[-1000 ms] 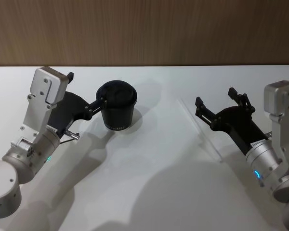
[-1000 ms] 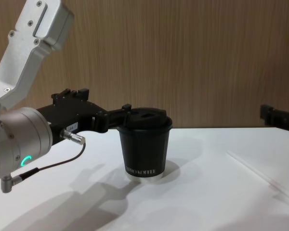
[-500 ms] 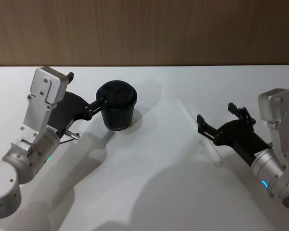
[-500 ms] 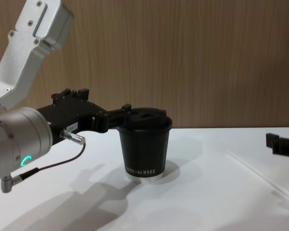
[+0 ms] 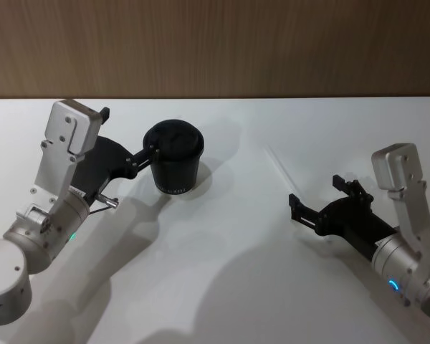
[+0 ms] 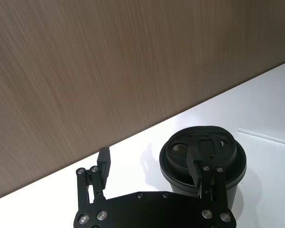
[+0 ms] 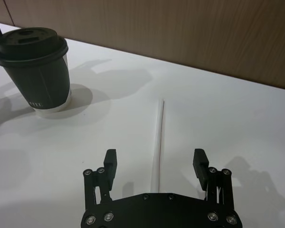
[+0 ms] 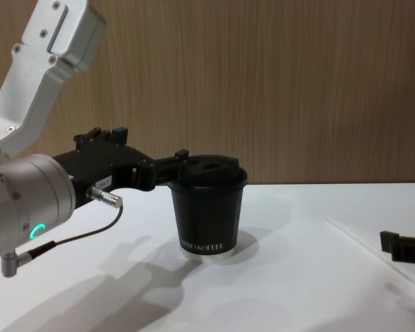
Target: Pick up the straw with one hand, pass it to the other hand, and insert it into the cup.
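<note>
Head view: the thin white translucent plastic straw (image 5: 278,165) lies flat on the white table (image 5: 222,279), well right of the black lidded paper cup (image 5: 173,168). Its near part is hidden under the black right gripper (image 5: 317,193), which the chest view cuts off at the frame edge. Since a second ago that gripper has sunk toward the tabletop. The left gripper (image 5: 129,132) stays wide open, one finger at the cup's lid. Right wrist view: jaws spread wide, with the straw between them and clear of both fingers.
</note>
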`<action>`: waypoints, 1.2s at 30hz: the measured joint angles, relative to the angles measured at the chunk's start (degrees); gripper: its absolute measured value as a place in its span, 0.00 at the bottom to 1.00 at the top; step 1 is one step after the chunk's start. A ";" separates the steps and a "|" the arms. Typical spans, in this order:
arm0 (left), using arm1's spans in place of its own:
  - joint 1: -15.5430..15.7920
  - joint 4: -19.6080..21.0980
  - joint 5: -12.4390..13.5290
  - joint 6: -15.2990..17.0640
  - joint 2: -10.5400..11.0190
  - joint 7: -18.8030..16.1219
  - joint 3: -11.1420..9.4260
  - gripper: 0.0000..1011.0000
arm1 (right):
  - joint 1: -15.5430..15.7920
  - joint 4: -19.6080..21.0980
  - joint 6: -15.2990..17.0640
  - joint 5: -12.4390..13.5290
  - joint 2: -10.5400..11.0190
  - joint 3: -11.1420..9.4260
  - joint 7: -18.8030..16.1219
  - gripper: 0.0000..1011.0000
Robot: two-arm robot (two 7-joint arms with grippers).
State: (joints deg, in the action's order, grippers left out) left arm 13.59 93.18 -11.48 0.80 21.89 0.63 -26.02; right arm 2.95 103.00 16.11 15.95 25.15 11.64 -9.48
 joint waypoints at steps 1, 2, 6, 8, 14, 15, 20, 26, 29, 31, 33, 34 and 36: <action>0.00 0.00 0.00 0.00 0.00 0.00 0.00 0.99 | -0.07 -0.09 0.29 0.11 -0.03 0.00 -0.14 0.99; 0.00 0.00 0.00 0.00 0.00 0.00 0.00 0.99 | -0.17 -0.24 0.50 0.18 -0.08 -0.01 -0.23 0.99; 0.00 0.00 0.00 0.00 0.00 0.00 0.00 0.99 | -0.66 -0.95 1.30 0.44 -0.28 -0.05 -0.67 0.99; 0.00 0.00 0.00 0.00 0.00 0.00 0.00 0.99 | -1.08 -1.50 1.62 0.50 -0.41 -0.06 -0.98 0.99; 0.00 0.00 0.00 0.00 0.00 0.00 0.00 0.99 | -2.30 -3.00 1.84 0.41 -0.67 -0.03 -1.59 0.99; 0.00 0.00 0.00 0.00 0.00 0.00 0.00 0.99 | -2.50 -3.21 1.81 0.34 -0.70 -0.01 -1.73 0.99; 0.00 0.00 0.00 0.00 0.00 0.00 0.00 0.99 | -3.59 -4.65 1.41 -0.01 -0.82 0.15 -2.44 0.99; 0.00 0.00 0.00 0.00 0.00 0.00 0.00 0.99 | -4.93 -6.64 0.52 -0.54 -1.12 0.38 -3.26 0.99; 0.00 0.00 0.00 0.00 0.00 0.00 0.00 0.99 | -5.46 -7.54 0.21 -0.63 -1.34 0.40 -3.55 0.99; 0.00 0.00 0.00 0.00 0.00 0.00 0.00 0.99 | -5.74 -8.15 0.08 -0.65 -1.54 0.36 -3.74 0.99; 0.00 0.00 0.00 0.00 0.00 0.00 0.00 0.99 | -5.98 -8.72 -0.01 -0.64 -1.80 0.26 -3.85 0.99; 0.00 0.00 0.00 0.00 0.00 0.00 0.00 0.99 | -6.02 -8.82 -0.03 -0.63 -1.85 0.22 -3.90 0.99; 0.00 0.00 0.00 0.00 0.00 0.00 0.00 0.99 | -6.14 -9.15 -0.06 -0.59 -2.03 0.08 -4.02 0.99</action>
State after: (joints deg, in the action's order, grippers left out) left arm 13.59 93.18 -11.48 0.80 21.89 0.63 -26.02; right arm -3.19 93.85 16.06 15.36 23.12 11.73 -13.50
